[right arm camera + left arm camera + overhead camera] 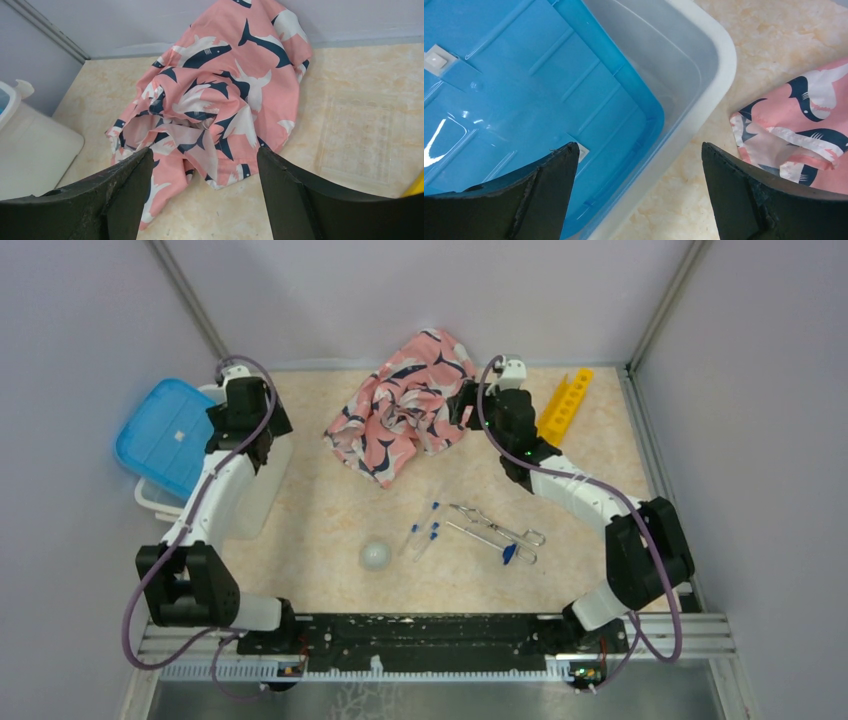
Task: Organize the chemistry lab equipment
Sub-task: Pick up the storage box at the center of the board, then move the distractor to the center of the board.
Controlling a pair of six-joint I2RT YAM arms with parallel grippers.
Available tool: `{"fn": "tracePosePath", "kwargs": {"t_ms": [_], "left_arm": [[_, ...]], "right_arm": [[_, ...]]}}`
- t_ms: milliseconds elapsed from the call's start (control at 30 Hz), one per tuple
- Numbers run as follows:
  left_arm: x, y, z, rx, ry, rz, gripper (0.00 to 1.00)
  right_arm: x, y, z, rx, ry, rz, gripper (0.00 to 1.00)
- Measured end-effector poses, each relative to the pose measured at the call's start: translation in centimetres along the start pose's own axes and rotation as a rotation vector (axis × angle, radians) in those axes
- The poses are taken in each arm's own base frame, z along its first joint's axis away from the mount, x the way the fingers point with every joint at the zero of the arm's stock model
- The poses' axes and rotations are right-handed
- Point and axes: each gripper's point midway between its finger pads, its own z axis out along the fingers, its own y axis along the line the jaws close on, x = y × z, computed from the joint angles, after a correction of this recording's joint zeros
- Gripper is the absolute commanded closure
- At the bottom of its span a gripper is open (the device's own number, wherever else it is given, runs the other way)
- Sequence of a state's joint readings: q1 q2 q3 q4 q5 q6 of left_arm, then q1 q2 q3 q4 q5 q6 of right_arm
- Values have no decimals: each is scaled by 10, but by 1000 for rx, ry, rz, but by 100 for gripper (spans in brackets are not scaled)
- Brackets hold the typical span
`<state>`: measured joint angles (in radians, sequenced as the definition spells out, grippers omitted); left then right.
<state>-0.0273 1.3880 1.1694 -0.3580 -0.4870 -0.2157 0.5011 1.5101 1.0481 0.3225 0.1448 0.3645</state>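
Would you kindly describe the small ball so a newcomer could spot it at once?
From the pink cloth at the far middle, come straight toward the near edge. Left of the blue-capped tubes and metal tongs lies the ball: the only round, whitish thing there.

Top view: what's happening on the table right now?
Nothing is held. The left gripper hangs open over the white bin with its blue lid ajar; the right gripper is open above the pink whale-patterned cloth. The blue-capped clear tubes, silver metal tongs, whitish ball and yellow holed rack lie untouched.
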Motion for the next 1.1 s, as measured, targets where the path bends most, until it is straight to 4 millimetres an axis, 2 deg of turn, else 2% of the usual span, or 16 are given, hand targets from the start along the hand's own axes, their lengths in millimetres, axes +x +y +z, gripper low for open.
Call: {"fn": "tracePosePath", "kwargs": {"t_ms": [200, 267, 400, 533, 633, 767, 833, 1100], "left_arm": [[8, 8, 14, 7, 35, 20, 4], [12, 5, 19, 22, 48, 26, 4], [33, -1, 29, 47, 102, 59, 10], [54, -6, 36, 74, 157, 81, 26], [64, -10, 41, 88, 185, 97, 51], [60, -13, 45, 100, 168, 112, 79], [57, -14, 47, 105, 163, 129, 100], [55, -17, 47, 110, 151, 145, 100]], "right_arm": [[2, 2, 1, -9, 8, 6, 25], [5, 2, 2, -7, 17, 4, 25], [9, 3, 8, -2, 36, 1, 26], [11, 8, 21, -1, 55, -6, 27], [17, 7, 36, 17, 79, -17, 30], [33, 0, 61, 64, 126, -45, 33], [42, -5, 75, 91, 151, -63, 36], [89, -33, 123, 217, 266, -145, 52]]}}
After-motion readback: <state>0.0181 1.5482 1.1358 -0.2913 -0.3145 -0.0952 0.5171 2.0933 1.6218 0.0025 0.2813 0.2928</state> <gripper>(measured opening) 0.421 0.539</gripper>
